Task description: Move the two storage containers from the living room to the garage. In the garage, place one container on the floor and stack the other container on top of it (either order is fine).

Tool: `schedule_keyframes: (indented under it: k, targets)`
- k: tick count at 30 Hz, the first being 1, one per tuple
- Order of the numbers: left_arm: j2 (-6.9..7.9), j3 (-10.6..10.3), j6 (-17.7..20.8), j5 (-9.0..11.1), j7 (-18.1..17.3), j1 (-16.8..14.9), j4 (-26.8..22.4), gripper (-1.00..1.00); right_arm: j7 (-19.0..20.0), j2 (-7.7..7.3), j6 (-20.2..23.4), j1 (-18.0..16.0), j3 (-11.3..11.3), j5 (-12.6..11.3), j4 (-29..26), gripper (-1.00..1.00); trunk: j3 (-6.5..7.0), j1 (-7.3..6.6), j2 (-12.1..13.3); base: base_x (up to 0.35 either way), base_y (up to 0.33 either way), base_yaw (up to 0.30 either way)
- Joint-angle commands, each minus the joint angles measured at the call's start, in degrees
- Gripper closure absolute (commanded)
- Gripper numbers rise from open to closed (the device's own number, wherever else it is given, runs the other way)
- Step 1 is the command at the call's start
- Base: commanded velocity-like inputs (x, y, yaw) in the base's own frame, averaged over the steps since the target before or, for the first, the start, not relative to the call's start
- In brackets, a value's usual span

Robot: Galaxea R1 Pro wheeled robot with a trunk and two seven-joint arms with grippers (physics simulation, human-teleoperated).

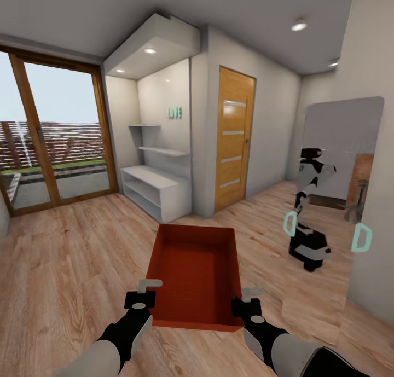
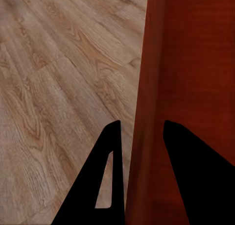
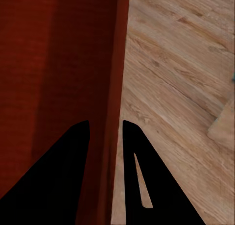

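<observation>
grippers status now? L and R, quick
Left gripper: shut on the storage container, fingers astride its side wall.
Right gripper: shut on the same container's opposite wall.

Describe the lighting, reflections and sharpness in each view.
Head view: bright daylight through the glass doors, lit ceiling spots, and a wall mirror reflecting the robot; edges look slightly soft. Both wrist views: the fingers render as flat black silhouettes, the container wall dim red.

Wooden door [image 1: 235, 136] shut; white shelves [image 1: 156, 188]; wall mirror [image 1: 342, 163] right.
</observation>
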Motion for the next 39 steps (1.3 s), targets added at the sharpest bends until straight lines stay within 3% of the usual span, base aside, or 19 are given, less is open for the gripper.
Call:
schedule_keyframes:
  k: [1,39]
  targets:
    - [-0.27,0.7,0.4,3.3,0.4,-0.1,0.1,1.00,-3.0,0.01,-0.4,0.0,0.2,-0.5,-0.1,1.00,-0.06,0.03,0.0,0.321,0.000,0.257]
    - [-0.27,0.7,0.4,3.3,0.4,-0.1,0.1,1.00,-3.1,0.09,-0.6,0.0,0.2,-0.6,-0.1,1.00,-0.06,0.03,0.0,0.321,0.000,0.012]
